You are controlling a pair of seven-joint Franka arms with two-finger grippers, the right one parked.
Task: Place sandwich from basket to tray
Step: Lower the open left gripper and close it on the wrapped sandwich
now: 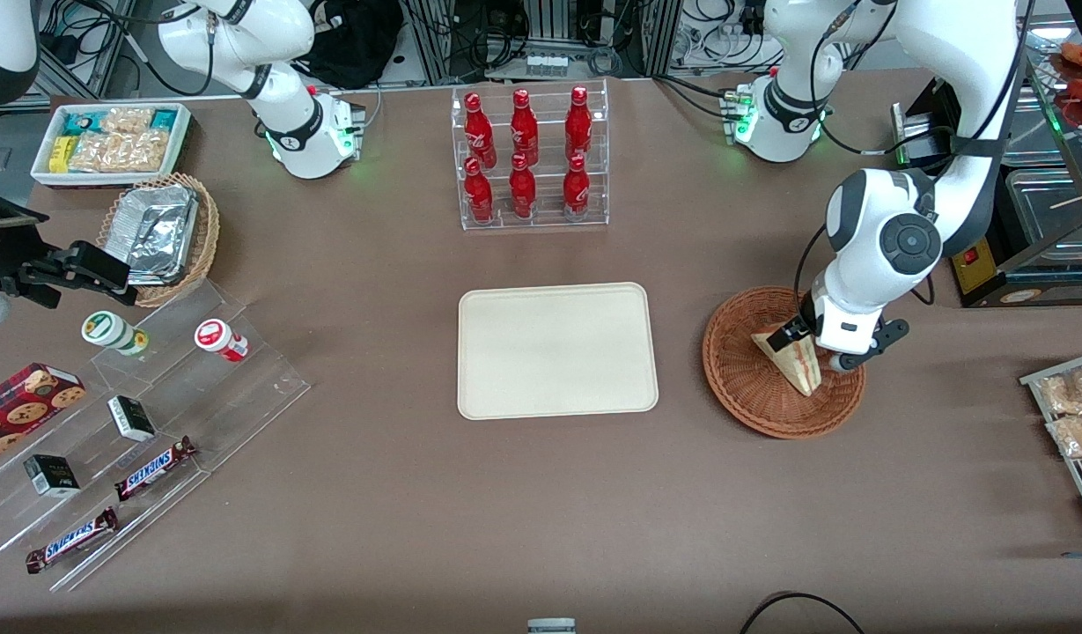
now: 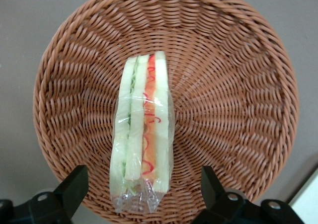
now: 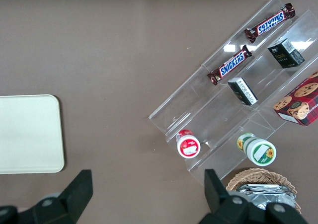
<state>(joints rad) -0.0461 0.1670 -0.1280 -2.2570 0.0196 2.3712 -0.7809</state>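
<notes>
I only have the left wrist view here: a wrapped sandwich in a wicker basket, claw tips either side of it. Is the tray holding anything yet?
Observer: No, the tray is bare in the front view.
Operator: Where is it relative to the basket?
Observer: Beside the basket, toward the parked arm's end of the table.
Operator: Is the sandwich lying flat?
Observer: The sandwich stands on edge in the basket, with the claw open and still above it.
Operator: Anything between basket and tray?
Observer: Only the brown table.

Red bottles (image 1: 527, 158) in clear rack (image 1: 532, 216)
</notes>
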